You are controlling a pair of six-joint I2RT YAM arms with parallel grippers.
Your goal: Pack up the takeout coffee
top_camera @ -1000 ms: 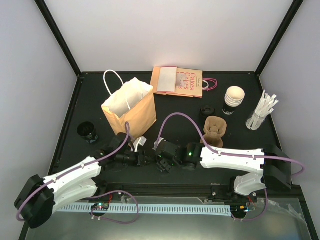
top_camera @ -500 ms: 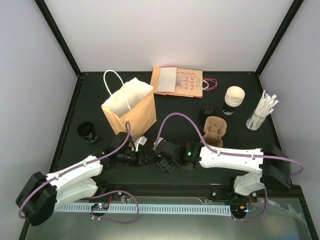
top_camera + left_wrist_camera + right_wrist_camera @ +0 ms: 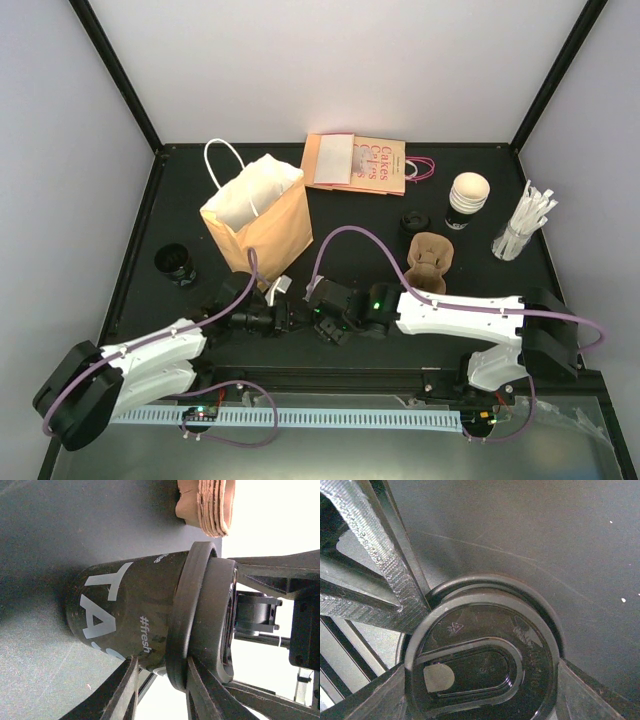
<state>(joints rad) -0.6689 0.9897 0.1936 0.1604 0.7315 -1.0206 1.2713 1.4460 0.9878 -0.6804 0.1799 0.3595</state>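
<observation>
- Right wrist view: the right gripper (image 3: 481,670) clasps the lid (image 3: 480,630) of the black cup (image 3: 125,605), with a finger against the rim on each side.
- Left wrist view: the left gripper (image 3: 162,665) straddles the cup where the lid meets the wall; whether it is clenched cannot be told.
- The cup is between both grippers at the near middle of the table (image 3: 400,200), just in front of the paper bag (image 3: 262,222).

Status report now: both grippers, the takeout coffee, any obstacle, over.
Right gripper shut on the takeout coffee at its lid. Left gripper beside the cup body, grip unclear. Open paper bag stands just behind; no obstacle seen between.
</observation>
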